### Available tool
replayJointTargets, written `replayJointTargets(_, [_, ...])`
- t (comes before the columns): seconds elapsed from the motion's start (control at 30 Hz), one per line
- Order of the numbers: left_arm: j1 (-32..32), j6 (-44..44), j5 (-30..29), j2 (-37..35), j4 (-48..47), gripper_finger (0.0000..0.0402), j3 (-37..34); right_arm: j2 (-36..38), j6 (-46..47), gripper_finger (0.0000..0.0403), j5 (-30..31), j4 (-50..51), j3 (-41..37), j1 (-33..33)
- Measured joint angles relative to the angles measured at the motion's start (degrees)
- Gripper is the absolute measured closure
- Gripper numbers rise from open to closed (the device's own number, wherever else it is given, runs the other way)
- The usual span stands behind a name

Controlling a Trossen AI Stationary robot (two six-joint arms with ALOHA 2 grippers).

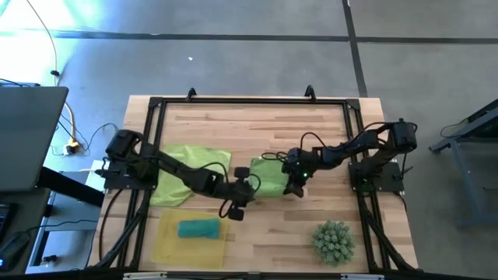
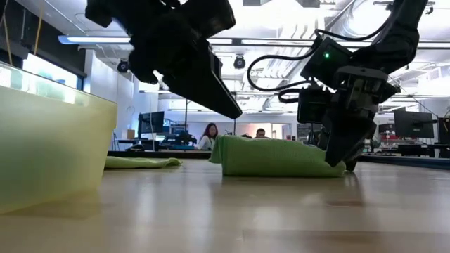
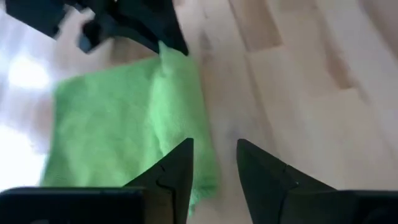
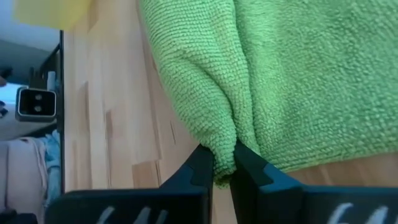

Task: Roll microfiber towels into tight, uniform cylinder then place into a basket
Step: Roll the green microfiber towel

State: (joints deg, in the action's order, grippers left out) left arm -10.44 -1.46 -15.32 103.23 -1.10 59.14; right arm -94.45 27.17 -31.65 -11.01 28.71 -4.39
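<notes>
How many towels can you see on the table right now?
3: a rolled teal towel in the basket, a green towel spread under the left arm, and a folded green towel pinched by the right pincer.

Spiky green plant (image 1: 334,241) on wooden tabletop (image 1: 264,233); monitor (image 1: 27,140) beside table

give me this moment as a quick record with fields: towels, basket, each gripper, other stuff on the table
folded green towel: mid-table, between the two grippers
spread green towel: flat, under the left arm
teal rolled towel: lying in the basket
basket: yellow tray at the table's front left
right gripper: shut on the folded green towel's edge
left gripper: open, beside the folded towel, holding nothing
spiky green ball: front right, untouched
</notes>
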Motion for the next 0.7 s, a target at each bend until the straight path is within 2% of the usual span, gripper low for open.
replayJointTargets(0.17, [-0.23, -2.2, -5.15, 3.8, 0.94, 0.026, 0.06, 0.02, 1.12, 0.0387, 0.03, 0.44, 0.0, -0.17])
replayJointTargets(0.43, [1.37, -2.22, -7.77, 8.13, 1.99, 0.0235, 0.04, 0.04, 1.14, 0.0386, 0.17, 0.43, 0.02, -0.17])
replayJointTargets(0.57, [3.13, 1.1, -5.16, 8.87, 1.97, 0.0234, 0.07, 0.04, 1.1, 0.0384, 0.32, 0.2, 0.0, -0.17])
replayJointTargets(0.7, [5.7, 7.3, 3.14, 8.8, 1.81, 0.0234, 0.08, 0.02, -1.07, 0.036, 0.69, -0.09, -0.02, -0.15])
